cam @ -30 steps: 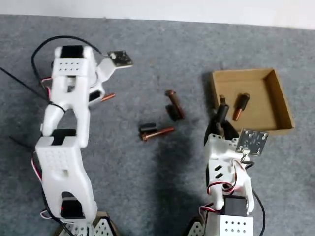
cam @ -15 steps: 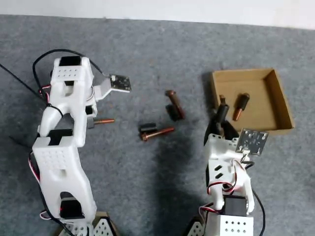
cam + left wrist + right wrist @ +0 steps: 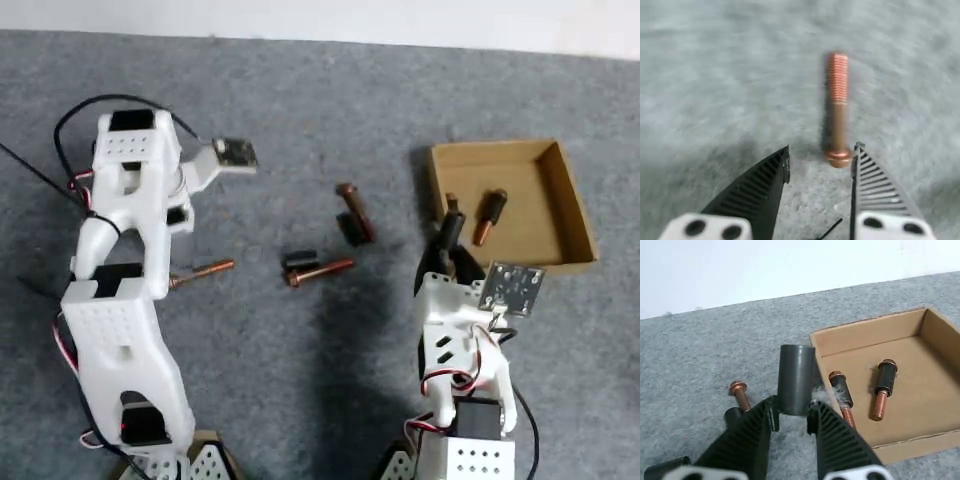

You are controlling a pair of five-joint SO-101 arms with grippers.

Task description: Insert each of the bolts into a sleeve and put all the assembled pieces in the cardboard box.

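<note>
Midway through the pairing step. Gripped a dark sleeve (image 3: 796, 380) upright in the clenched right tool (image 3: 792, 408), just beside the cardboard box (image 3: 865, 335) with two finished pieces (image 3: 883, 385) inside. Spread the left tool (image 3: 822, 148) wide over a copper bolt (image 3: 838, 107) lying on the grey worktop (image 3: 715, 75), head just beside one finger. Next, probably: close on the head end, lift, line up the thread with the sleeve's bore. Over the last second, brought that bolt from farther out to nearer the left arm's base.
</note>
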